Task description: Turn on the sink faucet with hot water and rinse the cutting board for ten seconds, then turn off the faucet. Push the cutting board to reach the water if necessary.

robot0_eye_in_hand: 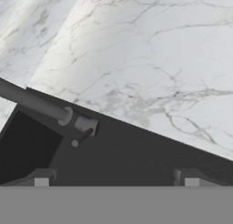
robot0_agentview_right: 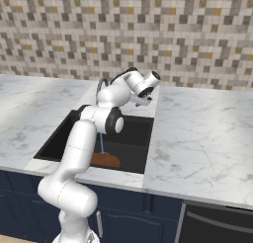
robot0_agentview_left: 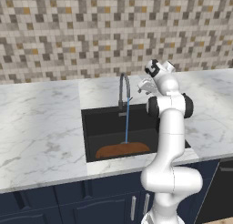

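The white marble surface (robot0_agentview_left: pixel 41 127) was seen around the black sink (robot0_agentview_left: pixel 98 123). The cutting board (robot0_agentview_left: pixel 122 150) was laid at the basin's near edge, just in front of the water (robot0_agentview_left: pixel 127 120) from the sink faucet (robot0_agentview_left: pixel 123 89). The fingers (robot0_eye_in_hand: pixel 116 178) were held spread, empty, beside the faucet's base.

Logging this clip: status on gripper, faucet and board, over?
Gripper open, empty, above faucet base. Sink faucet running; water landing just behind cutting board in sink. Nothing in the way.
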You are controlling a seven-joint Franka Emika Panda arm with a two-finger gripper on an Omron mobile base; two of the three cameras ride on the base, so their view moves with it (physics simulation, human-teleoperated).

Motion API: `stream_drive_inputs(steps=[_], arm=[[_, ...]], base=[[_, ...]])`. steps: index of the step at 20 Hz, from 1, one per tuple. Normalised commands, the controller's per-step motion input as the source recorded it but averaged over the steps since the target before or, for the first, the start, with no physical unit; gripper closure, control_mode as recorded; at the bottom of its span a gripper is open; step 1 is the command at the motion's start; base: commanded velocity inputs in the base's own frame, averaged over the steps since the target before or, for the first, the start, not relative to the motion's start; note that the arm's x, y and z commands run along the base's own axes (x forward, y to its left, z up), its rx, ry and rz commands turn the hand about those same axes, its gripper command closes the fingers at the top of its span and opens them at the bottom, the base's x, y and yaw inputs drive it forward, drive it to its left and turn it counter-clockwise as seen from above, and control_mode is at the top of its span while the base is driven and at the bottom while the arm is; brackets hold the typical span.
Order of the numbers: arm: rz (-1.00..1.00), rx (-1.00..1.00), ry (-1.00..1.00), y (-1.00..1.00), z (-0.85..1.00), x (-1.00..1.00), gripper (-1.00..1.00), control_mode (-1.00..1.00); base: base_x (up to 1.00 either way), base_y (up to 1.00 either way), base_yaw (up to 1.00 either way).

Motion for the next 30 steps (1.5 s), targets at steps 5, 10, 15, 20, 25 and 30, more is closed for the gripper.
stream_drive_inputs(steps=[5, 10, 15, 20, 25, 30], arm=[[0.0, 0.0, 0.0, 0.0, 0.0, 0.0, -1.0, -1.0], [0.0, 0.0, 0.0, 0.0, 0.0, 0.0, -1.0, -1.0], [0.0, 0.0, 0.0, 0.0, 0.0, 0.0, -1.0, -1.0], [0.0, 0.0, 0.0, 0.0, 0.0, 0.0, -1.0, -1.0], [0.0, 0.0, 0.0, 0.0, 0.0, 0.0, -1.0, -1.0], [0.0, 0.0, 0.0, 0.0, 0.0, 0.0, -1.0, -1.0]], base=[[0.0, 0.0, 0.0], [0.0, 0.0, 0.0], [0.0, 0.0, 0.0], [0.0, 0.0, 0.0], [0.0, 0.0, 0.0], [0.0, 0.0, 0.0]])
